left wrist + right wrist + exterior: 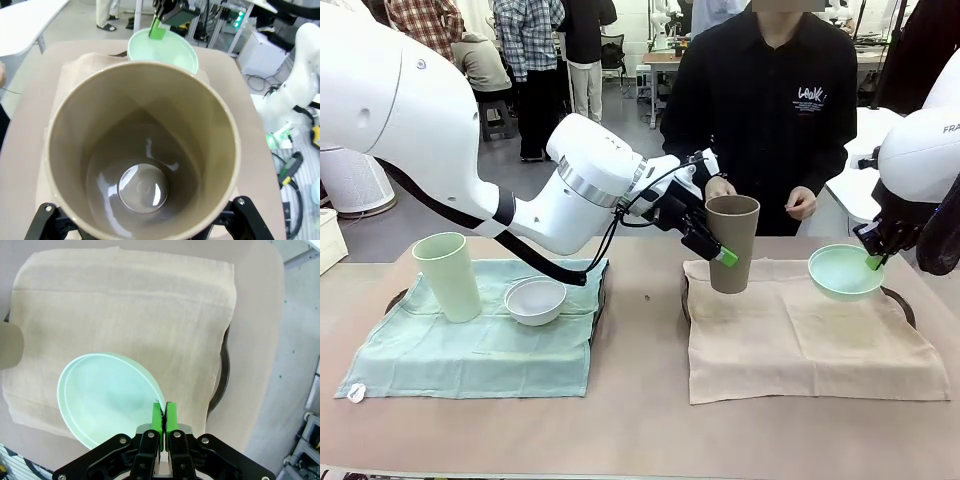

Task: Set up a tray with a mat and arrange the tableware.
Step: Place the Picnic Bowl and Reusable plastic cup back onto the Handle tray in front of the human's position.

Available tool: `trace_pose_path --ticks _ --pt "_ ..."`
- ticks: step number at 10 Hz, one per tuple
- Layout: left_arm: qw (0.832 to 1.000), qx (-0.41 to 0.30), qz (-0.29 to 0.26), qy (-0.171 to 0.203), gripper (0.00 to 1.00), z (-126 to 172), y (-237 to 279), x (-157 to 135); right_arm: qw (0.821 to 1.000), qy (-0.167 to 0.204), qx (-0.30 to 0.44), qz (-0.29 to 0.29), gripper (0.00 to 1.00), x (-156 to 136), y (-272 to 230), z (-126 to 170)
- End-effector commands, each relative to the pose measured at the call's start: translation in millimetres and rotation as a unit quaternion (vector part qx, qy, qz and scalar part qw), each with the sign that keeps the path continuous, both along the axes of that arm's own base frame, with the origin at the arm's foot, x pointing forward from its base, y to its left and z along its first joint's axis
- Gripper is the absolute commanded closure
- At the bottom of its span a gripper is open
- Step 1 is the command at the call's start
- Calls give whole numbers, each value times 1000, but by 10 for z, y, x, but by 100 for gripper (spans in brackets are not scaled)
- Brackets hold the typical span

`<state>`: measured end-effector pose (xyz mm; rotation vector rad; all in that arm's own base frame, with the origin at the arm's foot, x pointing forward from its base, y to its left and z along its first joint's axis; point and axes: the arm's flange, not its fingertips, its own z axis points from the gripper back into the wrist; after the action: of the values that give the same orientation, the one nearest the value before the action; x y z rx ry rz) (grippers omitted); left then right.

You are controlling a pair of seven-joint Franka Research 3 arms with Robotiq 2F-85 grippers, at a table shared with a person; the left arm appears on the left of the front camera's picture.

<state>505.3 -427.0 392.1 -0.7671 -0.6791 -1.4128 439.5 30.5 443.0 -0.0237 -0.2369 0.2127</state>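
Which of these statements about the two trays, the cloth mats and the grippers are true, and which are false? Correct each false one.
1. The left gripper holds the tall tan-brown tumbler above the beige cloth mat. True.
2. The right gripper is open and holds nothing. False: it is shut on the rim of the mint green round bowl.
3. The small white round bowl lies on the pale green cloth mat. True.
4. The tall pale green tumbler lies on its side. False: it stands upright on the pale green cloth mat.
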Motion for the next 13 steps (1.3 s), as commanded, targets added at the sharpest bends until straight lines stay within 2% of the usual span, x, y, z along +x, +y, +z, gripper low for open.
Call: trace_pose_path --ticks 1,3,5,11,12,13 --pt "999 22 -12 -30 15 -105 -86 -70 999 22 28 19 96 87 -35 -183" --pt "996 38 -14 -77 15 -249 -258 -116 997 45 39 54 96 176 0 -387" --pt "995 23 -29 -93 15 -319 -349 -115 996 49 39 56 96 217 -3 -460" --pt "996 -9 -54 -77 15 -723 -422 -25 995 44 54 73 96 321 -123 -697" --pt "996 -11 -53 -72 15 -734 -422 -21 995 46 56 74 89 343 -146 -723" --pt "996 -12 -55 -68 0 -718 -419 -19 994 48 56 77 37 352 -155 -726"
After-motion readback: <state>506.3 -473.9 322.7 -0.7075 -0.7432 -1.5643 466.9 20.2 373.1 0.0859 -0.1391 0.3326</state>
